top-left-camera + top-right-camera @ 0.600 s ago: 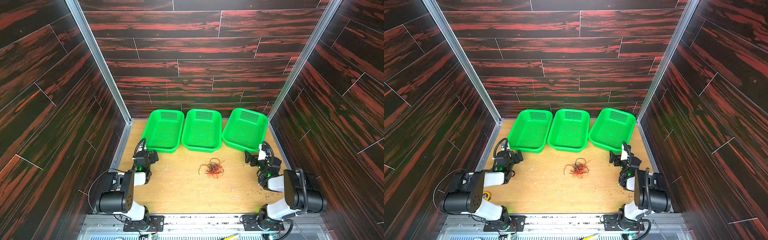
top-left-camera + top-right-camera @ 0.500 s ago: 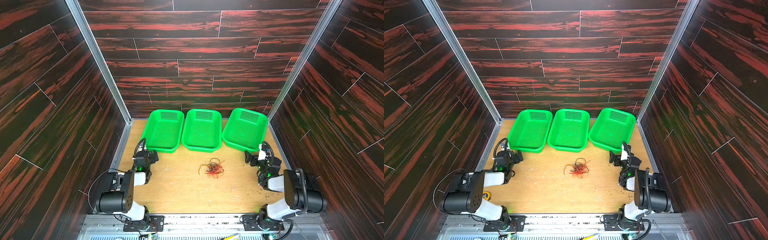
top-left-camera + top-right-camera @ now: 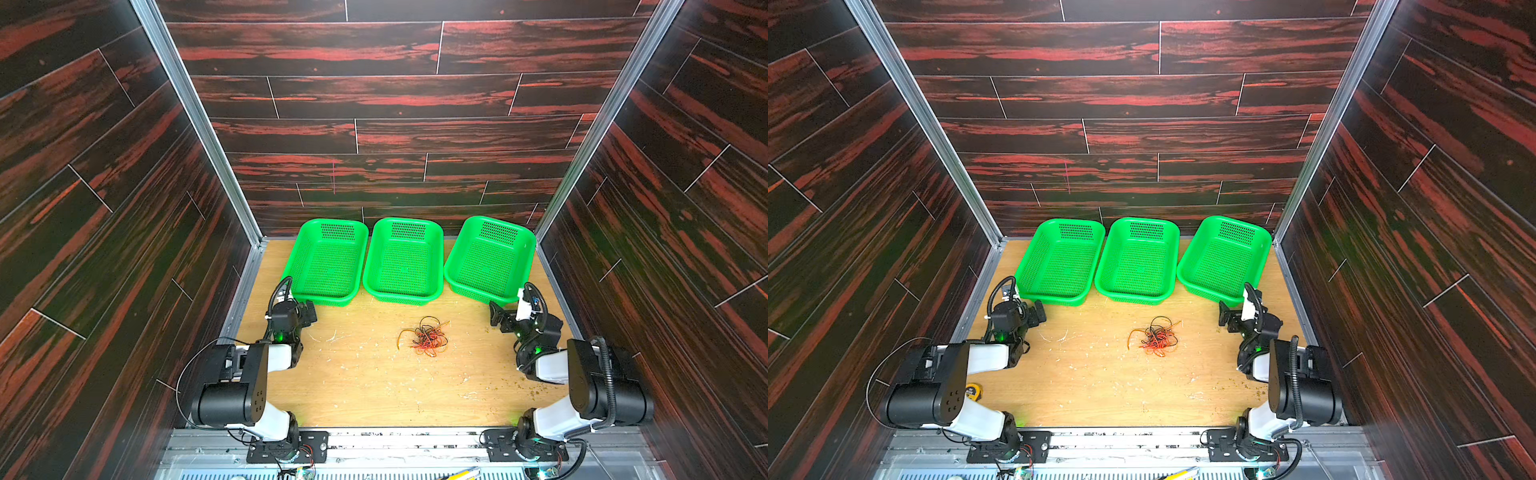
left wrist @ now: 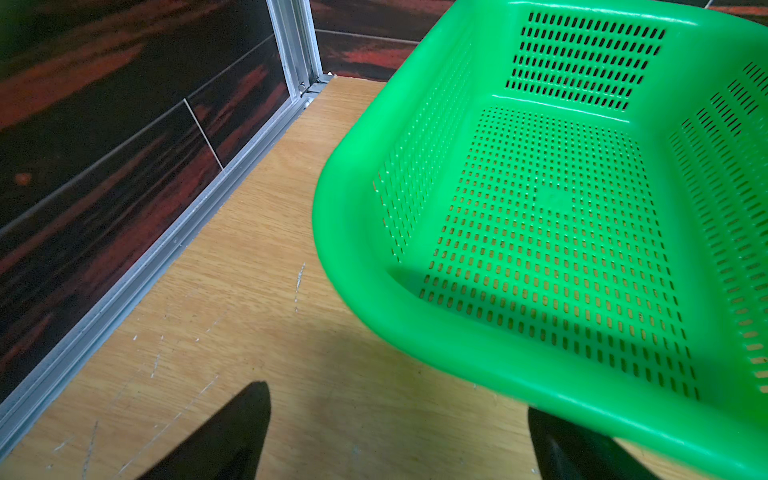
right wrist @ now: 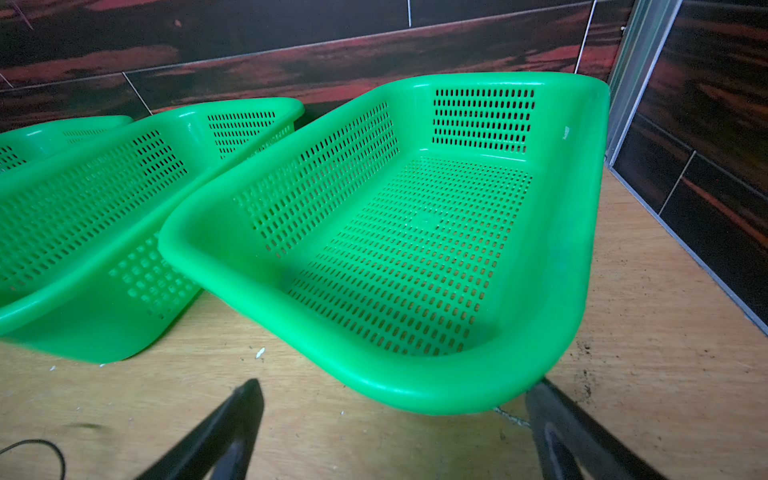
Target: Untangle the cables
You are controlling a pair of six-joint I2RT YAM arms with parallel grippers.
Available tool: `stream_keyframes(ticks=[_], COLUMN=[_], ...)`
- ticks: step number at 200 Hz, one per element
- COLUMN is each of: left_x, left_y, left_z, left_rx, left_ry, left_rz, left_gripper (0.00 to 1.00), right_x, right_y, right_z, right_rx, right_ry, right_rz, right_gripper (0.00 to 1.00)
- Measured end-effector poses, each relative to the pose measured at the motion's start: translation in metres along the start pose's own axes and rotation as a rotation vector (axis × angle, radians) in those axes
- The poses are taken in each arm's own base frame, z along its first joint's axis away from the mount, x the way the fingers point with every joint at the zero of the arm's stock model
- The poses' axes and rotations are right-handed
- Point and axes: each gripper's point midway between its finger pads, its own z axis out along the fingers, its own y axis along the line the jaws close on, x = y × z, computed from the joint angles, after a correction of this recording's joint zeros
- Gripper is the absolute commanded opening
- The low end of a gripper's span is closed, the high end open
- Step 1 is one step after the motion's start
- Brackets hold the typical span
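The cables point(image 3: 426, 338) point(image 3: 1156, 338) lie in one small tangle on the tabletop point(image 3: 365, 386), right of centre, on the near side of the middle basket point(image 3: 372, 266) and apart from it. Red, black and orange strands cross so tightly that no single one can be followed in either top view. The left end effector point(image 3: 309, 311) point(image 4: 399, 399) sits just beside the near edge of the left basket point(image 3: 301, 262) point(image 4: 332, 232), spread wide and empty. In the left wrist view one fingertip is partly hidden under that basket's rim. The right end effector point(image 3: 498, 318) point(image 5: 397, 384) sits by the near edge of the right basket point(image 3: 528, 249) point(image 5: 582, 249), likewise spread wide and empty. Both are well apart from the tangle. A thin black loop point(image 5: 41, 446) is cut off at the edge of the right wrist view; whether it belongs to the tangle cannot be told. A small yellow object point(image 3: 972, 390) peeks from behind the left arm point(image 3: 934, 386), too small for any marking to be read.
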Motion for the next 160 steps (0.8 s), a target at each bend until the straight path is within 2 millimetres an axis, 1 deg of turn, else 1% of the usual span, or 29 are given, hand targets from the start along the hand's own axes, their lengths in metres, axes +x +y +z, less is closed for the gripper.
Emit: stream_keyframes(ticks=[64,90,103,113,126,139,147,160], left_x=[0.000,-0.001,-0.004,-0.008,-0.016,-0.032,-0.045,-0.068], left_y=[0.000,0.001,0.004,0.010,0.020,0.030,0.034,0.038], left_z=[0.000,0.000,-0.001,-0.005,-0.016,-0.032,-0.041,-0.055], left_rx=[0.000,-0.003,-0.025,-0.053,-0.104,-0.157,-0.179,-0.196], left_ry=[0.000,-0.004,-0.020,-0.037,-0.063,-0.093,-0.114,-0.141], left_rz=[0.000,-0.001,-0.007,-0.016,-0.041,-0.074,-0.096,-0.129], left_gripper=[0.99,0.96,0.96,0.96,0.96,0.96,0.95,0.92], right_x=[0.000,-0.002,-0.005,-0.005,-0.006,-0.018,-0.032,-0.060], right_y=[0.000,-0.001,-0.002,-0.003,-0.001,0.002,0.002,0.005], right_z=[0.000,0.000,-0.004,-0.011,-0.022,-0.032,-0.035,-0.038], right_rx=[0.000,0.008,0.026,0.044,0.053,0.056,0.060,0.052], right_ry=[0.000,-0.009,-0.032,-0.046,-0.062,-0.088,-0.113,-0.157], right_rz=[0.000,0.002,0.001,0.003,0.000,0.006,0.013,0.024], right_gripper=[0.99,0.99,0.97,0.96,0.95,0.94,0.92,0.89])
